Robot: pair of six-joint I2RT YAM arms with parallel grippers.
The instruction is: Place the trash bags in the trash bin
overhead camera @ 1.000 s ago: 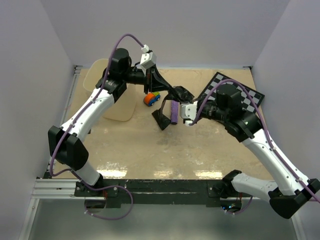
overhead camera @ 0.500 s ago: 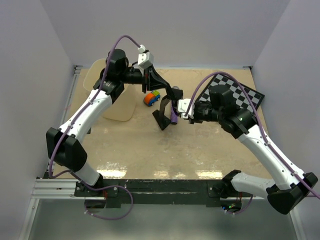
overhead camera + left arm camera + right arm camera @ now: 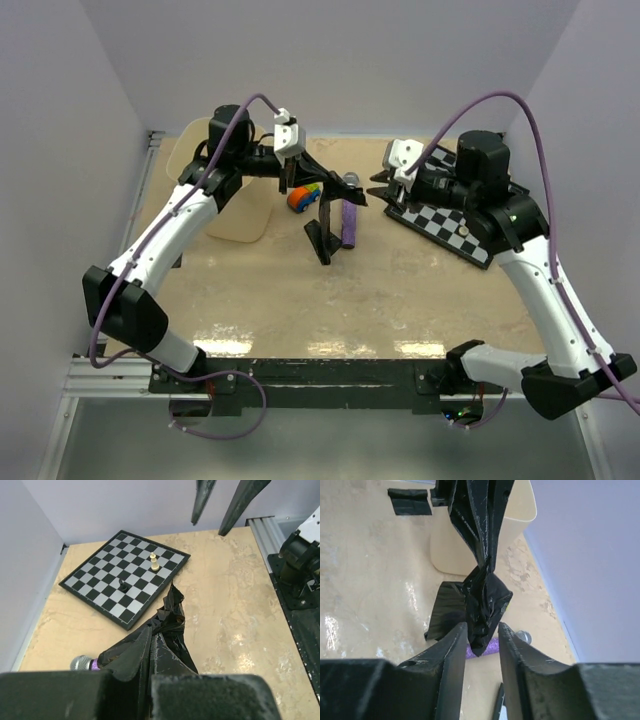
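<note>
Twisted trash bag (image 3: 483, 600) dangles — trash bin (image 3: 451, 555) behind it.

Near half of table (image 3: 300, 300): open for passage | far-left corner: blocked by trash bin (image 3: 245, 220) | far-right corner: taken by chequered board (image 3: 440, 215) | far middle: crowded with hanging trash bag (image 3: 322, 178), purple cylinder (image 3: 348, 222), toy car (image 3: 303, 196) close together

Left arm (image 3: 170, 225) and right arm (image 3: 545, 290): smooth white link shells, rounded black joint housings. One lilac cable (image 3: 490, 96) per arm, looping from behind the jaws back along the links. White camera block (image 3: 287, 135) directly behind each pair of jaws. Fingers (image 3: 451, 670) matte black, edges scuffed pale
</note>
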